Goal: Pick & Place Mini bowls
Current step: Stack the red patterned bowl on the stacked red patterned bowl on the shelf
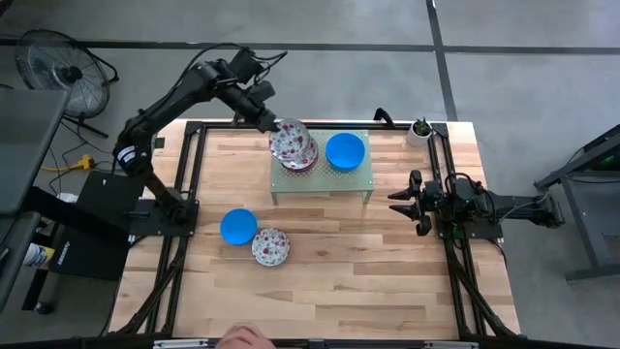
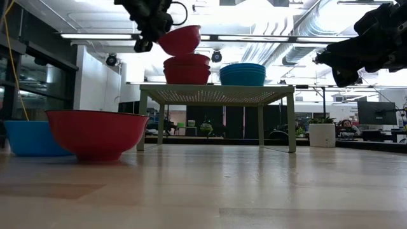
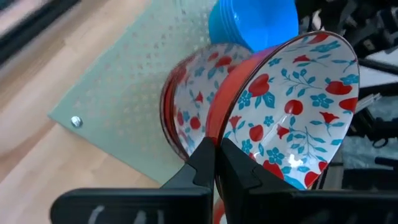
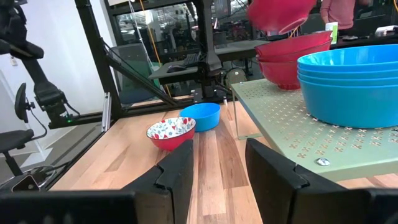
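Taking the pale green stand [image 1: 322, 176] as the landmark, the bowls sort into two kinds. Floral bowls: one held tilted [image 3: 292, 112] just above the stand, a stack of at least two [image 2: 187, 69] on the stand beneath it, and one alone [image 1: 270, 247] on the table in front of the stand. Blue bowls: a stack [image 4: 354, 84] of about three on the stand beside the floral stack, and one alone [image 1: 238, 226] on the table, touching the single floral bowl.
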Robot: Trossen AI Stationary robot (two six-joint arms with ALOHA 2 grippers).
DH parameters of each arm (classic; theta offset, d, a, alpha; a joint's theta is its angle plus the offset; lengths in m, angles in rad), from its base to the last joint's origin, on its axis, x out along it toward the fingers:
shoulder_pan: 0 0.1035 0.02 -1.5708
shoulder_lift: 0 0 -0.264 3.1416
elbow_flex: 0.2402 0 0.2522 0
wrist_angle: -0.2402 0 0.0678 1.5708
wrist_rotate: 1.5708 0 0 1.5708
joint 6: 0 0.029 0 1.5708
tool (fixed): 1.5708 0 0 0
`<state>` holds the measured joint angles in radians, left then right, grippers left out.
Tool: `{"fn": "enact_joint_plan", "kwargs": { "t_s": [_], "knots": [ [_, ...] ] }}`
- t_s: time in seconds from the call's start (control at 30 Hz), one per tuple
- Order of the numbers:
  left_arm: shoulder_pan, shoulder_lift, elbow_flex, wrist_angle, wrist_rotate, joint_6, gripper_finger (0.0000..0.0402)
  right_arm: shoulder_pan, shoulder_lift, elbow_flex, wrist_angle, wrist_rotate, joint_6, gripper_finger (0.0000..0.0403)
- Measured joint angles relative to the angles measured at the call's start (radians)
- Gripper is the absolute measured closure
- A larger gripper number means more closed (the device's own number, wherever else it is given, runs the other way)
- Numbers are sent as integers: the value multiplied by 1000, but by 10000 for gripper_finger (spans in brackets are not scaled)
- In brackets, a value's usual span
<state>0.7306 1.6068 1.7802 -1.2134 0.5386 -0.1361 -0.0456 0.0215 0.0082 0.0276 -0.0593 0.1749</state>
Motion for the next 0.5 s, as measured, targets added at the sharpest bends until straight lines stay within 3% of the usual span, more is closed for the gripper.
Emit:
{"fn": "enact_joint_plan", "kwargs": {
  "t_s": [0.5],
  "knots": [
    [-58,57,-3,29,-85,-26,401,0,0,0,0,0,0,269]
  ]
}}
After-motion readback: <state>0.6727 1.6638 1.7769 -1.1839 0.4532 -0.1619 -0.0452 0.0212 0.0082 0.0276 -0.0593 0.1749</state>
